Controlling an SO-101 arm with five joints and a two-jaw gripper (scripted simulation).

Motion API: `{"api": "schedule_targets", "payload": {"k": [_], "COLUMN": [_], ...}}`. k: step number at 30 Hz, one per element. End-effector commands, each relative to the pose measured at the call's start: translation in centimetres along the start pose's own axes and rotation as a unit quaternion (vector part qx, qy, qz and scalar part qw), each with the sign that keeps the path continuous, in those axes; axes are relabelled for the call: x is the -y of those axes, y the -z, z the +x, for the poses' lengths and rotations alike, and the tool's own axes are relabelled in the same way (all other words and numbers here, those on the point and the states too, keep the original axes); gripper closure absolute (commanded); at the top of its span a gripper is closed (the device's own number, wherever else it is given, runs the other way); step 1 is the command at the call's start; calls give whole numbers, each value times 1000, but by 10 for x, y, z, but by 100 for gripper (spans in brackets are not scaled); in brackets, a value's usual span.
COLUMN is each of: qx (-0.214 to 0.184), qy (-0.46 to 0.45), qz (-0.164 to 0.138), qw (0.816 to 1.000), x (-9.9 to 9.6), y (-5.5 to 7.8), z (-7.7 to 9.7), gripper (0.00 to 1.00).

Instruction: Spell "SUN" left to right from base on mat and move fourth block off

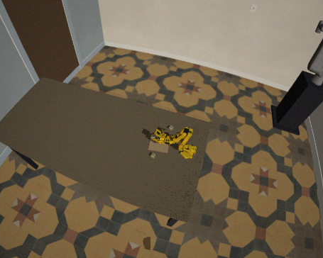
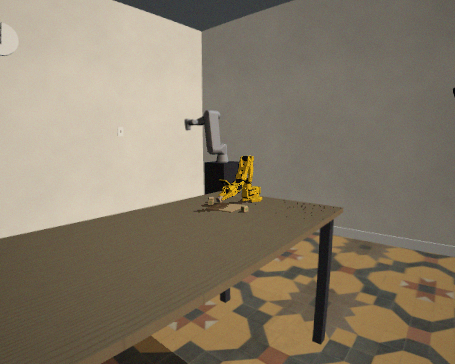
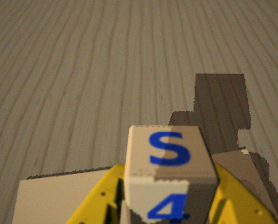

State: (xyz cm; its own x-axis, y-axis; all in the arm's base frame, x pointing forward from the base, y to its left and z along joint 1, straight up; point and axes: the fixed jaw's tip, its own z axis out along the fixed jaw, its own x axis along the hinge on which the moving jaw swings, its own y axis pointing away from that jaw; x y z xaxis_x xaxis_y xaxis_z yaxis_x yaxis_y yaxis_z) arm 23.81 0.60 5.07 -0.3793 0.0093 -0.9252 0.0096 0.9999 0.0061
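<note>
From the top, the yellow arm [image 1: 183, 135] [image 2: 247, 170] reaches over the mat [image 1: 159, 146] [image 2: 231, 208] [image 3: 60, 192], its gripper [image 1: 155, 137] [image 2: 220, 199] [image 3: 170, 187] by one edge, probably because the first letter belongs at one end of the row. One loose block [image 1: 152, 155] [image 2: 244, 208] lies off the mat, another [image 1: 170, 127] [image 2: 210, 200] beyond the arm; their letters are unreadable. In the exterior view the gripper hangs low, presumably for setting down. In the wrist view its fingers clamp the S block [image 3: 169, 150], S facing up and 4 on the side, likely kept upright for reading; whether it touches the mat I cannot tell.
</note>
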Motion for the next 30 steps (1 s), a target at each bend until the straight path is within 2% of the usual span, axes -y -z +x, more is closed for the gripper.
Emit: {"api": "schedule_targets", "payload": {"k": [1,30], "qx": [33,33], "qy": [1,1], "qz": [2,2], "qw": [999,999], "x": [1,1], "y": [-3,-7], "z": [-12,-4], "gripper": [100,100]}}
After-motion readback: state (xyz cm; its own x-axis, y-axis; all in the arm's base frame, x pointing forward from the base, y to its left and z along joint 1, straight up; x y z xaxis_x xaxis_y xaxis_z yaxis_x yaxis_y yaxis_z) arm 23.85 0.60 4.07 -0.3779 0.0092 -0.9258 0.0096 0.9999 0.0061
